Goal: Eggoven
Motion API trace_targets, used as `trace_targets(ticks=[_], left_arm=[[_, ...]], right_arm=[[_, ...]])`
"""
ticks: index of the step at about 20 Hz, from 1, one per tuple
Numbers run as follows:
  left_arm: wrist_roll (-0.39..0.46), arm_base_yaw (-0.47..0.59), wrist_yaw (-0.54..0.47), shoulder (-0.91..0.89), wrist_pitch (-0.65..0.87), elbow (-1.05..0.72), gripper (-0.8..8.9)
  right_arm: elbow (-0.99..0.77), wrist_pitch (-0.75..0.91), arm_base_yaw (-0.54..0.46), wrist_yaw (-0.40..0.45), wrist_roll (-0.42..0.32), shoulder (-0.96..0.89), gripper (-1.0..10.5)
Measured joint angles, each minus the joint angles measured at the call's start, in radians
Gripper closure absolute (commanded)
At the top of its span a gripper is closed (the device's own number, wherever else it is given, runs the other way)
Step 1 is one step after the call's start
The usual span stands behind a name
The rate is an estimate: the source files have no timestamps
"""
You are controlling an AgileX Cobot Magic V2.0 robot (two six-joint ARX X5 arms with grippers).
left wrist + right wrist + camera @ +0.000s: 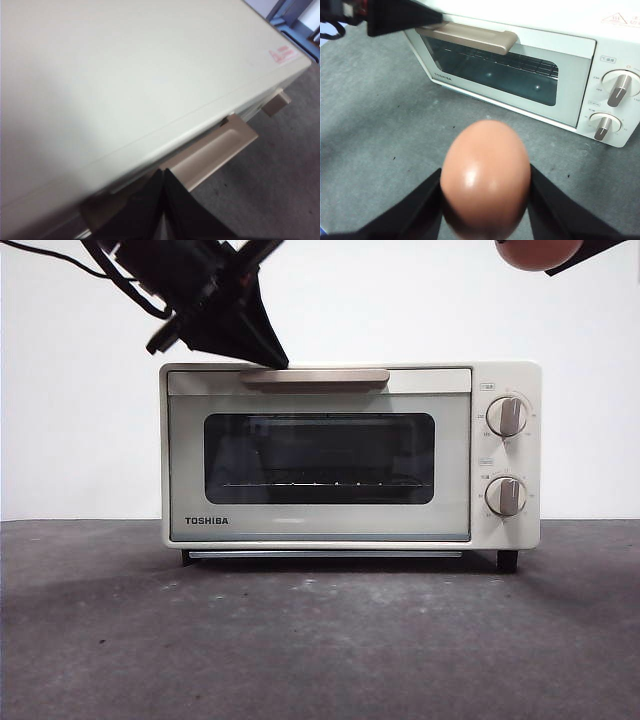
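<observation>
The cream-white TOSHIBA toaster oven stands on the dark table with its door closed. My left gripper is shut, its tips at the left end of the beige handle, just above the oven's top front edge. In the left wrist view the closed tips meet over the handle. My right gripper is shut on the reddish-brown egg, held high above the table in front of the oven. The egg shows at the top right of the front view.
Two knobs sit on the oven's right panel. A wire rack shows inside behind the dark glass. The grey table surface stretches in front of the oven.
</observation>
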Motion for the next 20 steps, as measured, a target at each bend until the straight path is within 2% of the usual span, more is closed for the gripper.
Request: trace_targets(ticks=[13, 20], left_arm=[[0.035, -0.016, -0.025, 0.026, 0.015, 0.016, 8.08], [0.072, -0.075, -0.024, 0.027, -0.035, 0.025, 8.08]], right_arm=[[0.0, 0.0, 0.0, 0.0, -0.014, 0.0, 9.4], [0.0, 0.0, 0.0, 0.0, -0.014, 0.0, 9.4]])
